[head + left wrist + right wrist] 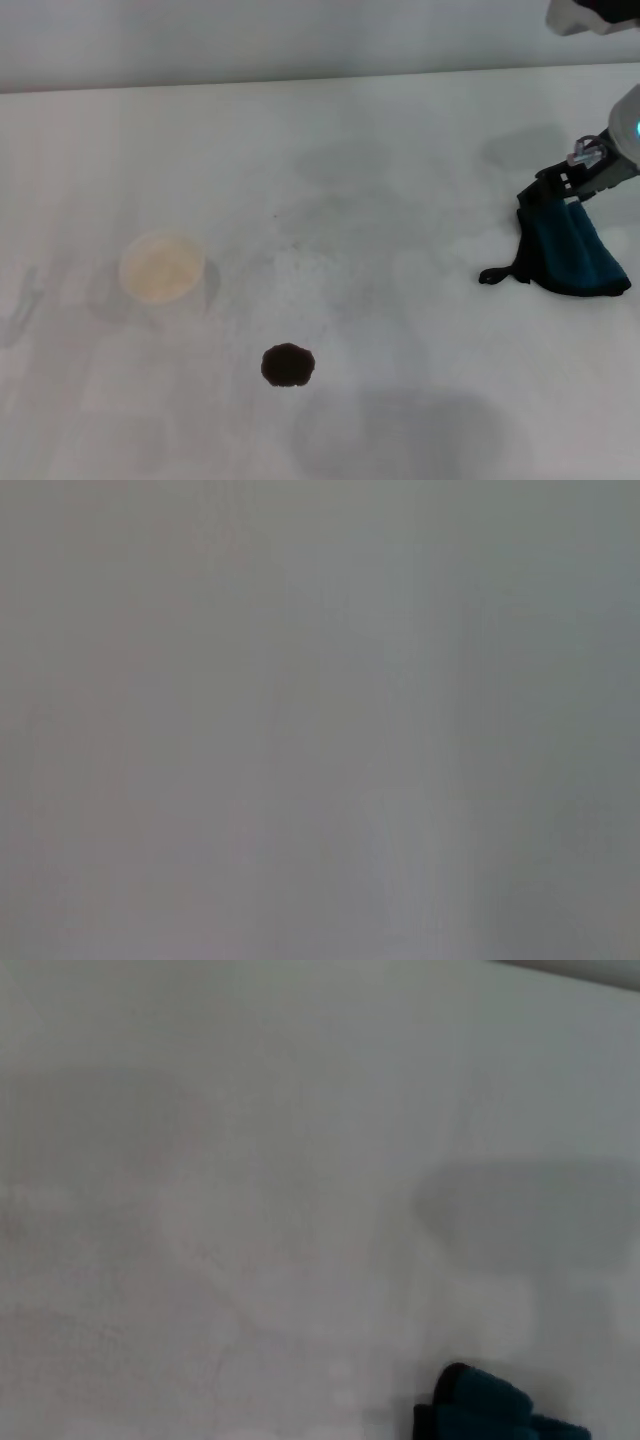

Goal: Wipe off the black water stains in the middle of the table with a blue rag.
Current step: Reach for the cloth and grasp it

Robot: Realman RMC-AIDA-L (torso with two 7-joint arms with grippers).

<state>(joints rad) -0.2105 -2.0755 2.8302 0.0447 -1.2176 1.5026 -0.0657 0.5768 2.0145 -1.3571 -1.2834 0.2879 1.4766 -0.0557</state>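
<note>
Head view: the right gripper point(572, 186) is at the right edge of the frame, a little above mid-height, its dark jaws open at the top fold of the rag point(568, 250). The rag lies on the table point(400, 140), with its thin black loop point(497, 274) trailing out to the left on the surface. The stain point(288, 365) sits in the lower middle of the frame, well apart from the rag and down to its left. A pale cup point(161, 266) stands at mid-left, up and left of the stain and apart from it. No writing or label can be read on anything. Right wrist view shows only a corner of the rag point(480, 1410) at the lower right against bare table. The left gripper is not in view; the left wrist view is a blank grey.
</note>
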